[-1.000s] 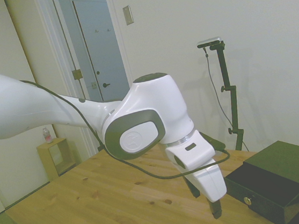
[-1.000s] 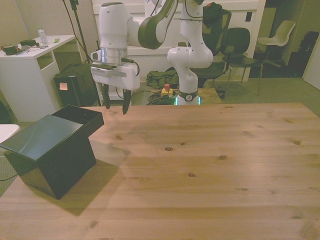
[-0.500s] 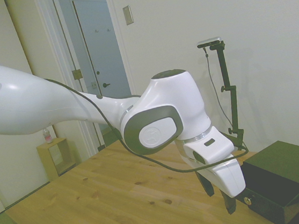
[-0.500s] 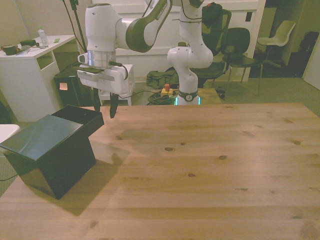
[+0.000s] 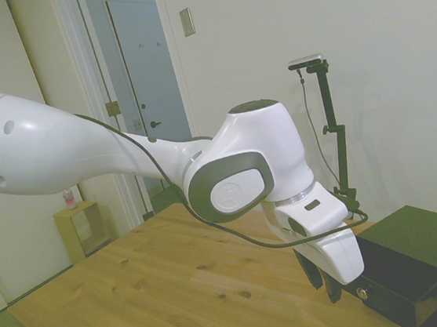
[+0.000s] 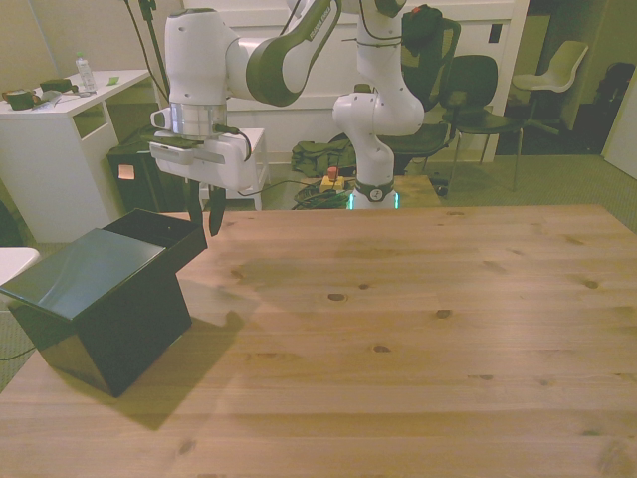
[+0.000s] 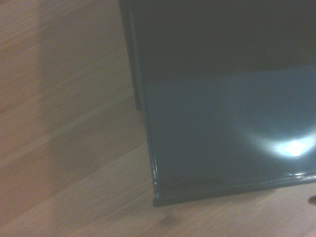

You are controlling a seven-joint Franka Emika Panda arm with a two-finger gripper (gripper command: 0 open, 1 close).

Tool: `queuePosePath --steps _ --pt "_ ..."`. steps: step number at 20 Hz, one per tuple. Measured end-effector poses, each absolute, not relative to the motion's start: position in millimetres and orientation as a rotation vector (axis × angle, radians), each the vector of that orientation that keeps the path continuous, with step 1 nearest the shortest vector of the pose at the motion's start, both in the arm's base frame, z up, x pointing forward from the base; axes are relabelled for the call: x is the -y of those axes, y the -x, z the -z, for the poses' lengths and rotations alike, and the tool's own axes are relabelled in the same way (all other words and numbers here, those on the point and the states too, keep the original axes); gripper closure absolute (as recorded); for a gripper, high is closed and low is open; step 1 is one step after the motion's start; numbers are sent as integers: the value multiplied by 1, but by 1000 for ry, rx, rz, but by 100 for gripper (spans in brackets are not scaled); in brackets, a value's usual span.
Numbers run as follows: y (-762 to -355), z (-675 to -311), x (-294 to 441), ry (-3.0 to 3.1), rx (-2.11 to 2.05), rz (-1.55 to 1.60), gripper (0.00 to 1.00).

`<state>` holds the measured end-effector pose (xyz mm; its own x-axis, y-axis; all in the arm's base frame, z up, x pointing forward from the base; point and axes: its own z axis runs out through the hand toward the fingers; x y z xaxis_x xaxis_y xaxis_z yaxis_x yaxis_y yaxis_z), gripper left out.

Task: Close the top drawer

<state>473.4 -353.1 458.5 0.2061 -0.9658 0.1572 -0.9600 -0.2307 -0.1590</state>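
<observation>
At the front view's left end of the worktop (image 6: 418, 329), the black cabinet (image 6: 95, 299) is sitting near the edge, its flat top catching a pale sheen. The top drawer (image 6: 167, 236) is standing pulled out partway from the cabinet, projecting toward the arm's side; in the side view its flat black front (image 5: 387, 293) is facing the arm, with the small gold knob (image 5: 362, 293) showing just beside the tool's lower end. The tool (image 6: 203, 210) is hanging with its dark fingers (image 6: 214, 213) pointing down, spread apart and gripping nothing, right at the drawer's outer front edge. Whether a finger is actually touching the drawer front cannot be told from either view. In the wrist view, the dark glossy inside of the drawer (image 7: 222, 123) is filling most of the picture, with a bright glare spot on it, and its thin rim and one corner are lying over the bare wood of the worktop (image 7: 64, 128).
</observation>
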Motion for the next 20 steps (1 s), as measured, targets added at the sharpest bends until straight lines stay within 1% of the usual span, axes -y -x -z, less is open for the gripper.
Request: queuePosePath --steps 7,20 --pt "-474 -459 355 2418 -1933 351 100" --pt "-481 -480 384 2408 -1960 411 100"
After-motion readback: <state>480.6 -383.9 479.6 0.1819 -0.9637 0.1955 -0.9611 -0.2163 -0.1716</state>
